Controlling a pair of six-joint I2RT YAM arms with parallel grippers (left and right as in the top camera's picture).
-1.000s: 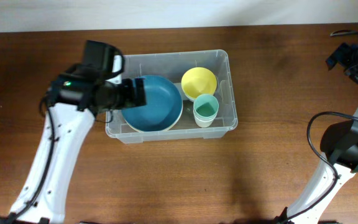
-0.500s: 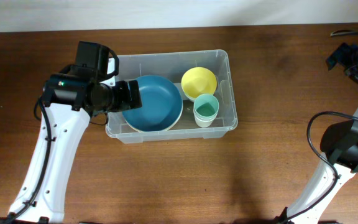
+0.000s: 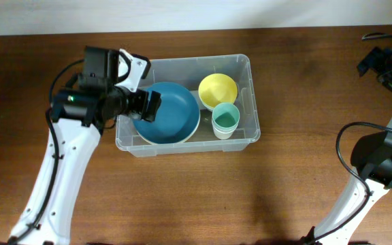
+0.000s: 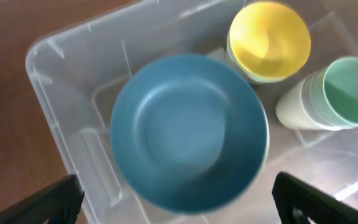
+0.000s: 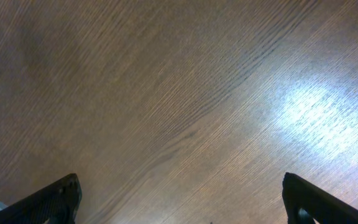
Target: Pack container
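The container (image 3: 245,65) is a clear plastic bin in the middle of the wooden table. It holds a blue plate (image 3: 172,114), a yellow bowl (image 3: 218,89) and a pale green cup (image 3: 225,120). My left gripper (image 3: 145,106) is open and empty, hovering over the plate's left edge. The left wrist view looks down into the container (image 4: 42,57) at the blue plate (image 4: 188,130), the yellow bowl (image 4: 269,38) and the green cup (image 4: 347,90), with my left gripper's fingers (image 4: 179,208) spread wide. My right gripper (image 3: 380,64) is at the far right, open and empty (image 5: 182,199) over bare wood.
Wooden table (image 3: 182,197) runs all round the bin. A white wall edge lies along the back. Black cables hang by the right arm (image 3: 346,153) at the table's right side.
My left wrist has shifted a little and turned above the bin's left side. The plate, bowl, cup and the right arm have not moved.
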